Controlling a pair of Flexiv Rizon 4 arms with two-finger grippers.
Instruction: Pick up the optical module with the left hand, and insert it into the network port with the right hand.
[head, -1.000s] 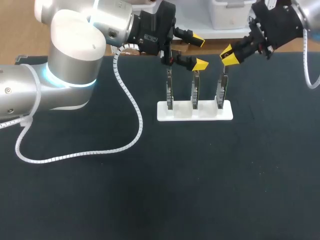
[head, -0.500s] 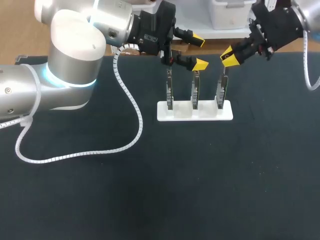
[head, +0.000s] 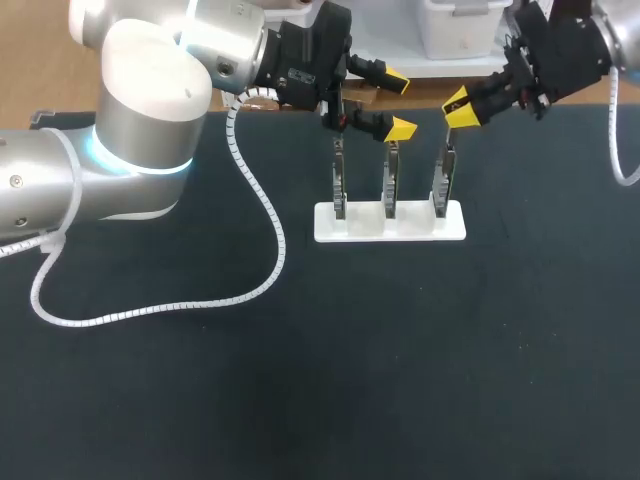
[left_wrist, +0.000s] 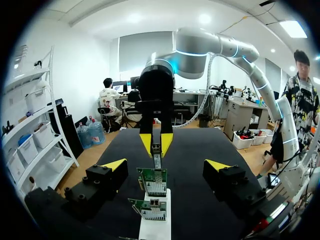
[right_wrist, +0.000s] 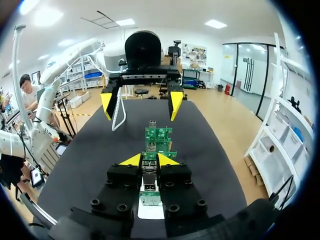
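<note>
Nothing in any view can be read as a word, number or sign. The green circuit boards (right_wrist: 158, 135) carry marks too small to make out. The white stand (head: 390, 228) and the black table (head: 300, 380) show no print.

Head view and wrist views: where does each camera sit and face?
Head view: above and behind, looking down on the table; left arm and right arm enter from its sides.
Left wrist view: on the left arm, looking past its open left pincer toward the right pincer.
Right wrist view: opposite way, right pincer shut on the optical module.
Both wrists share the white board holder.
</note>
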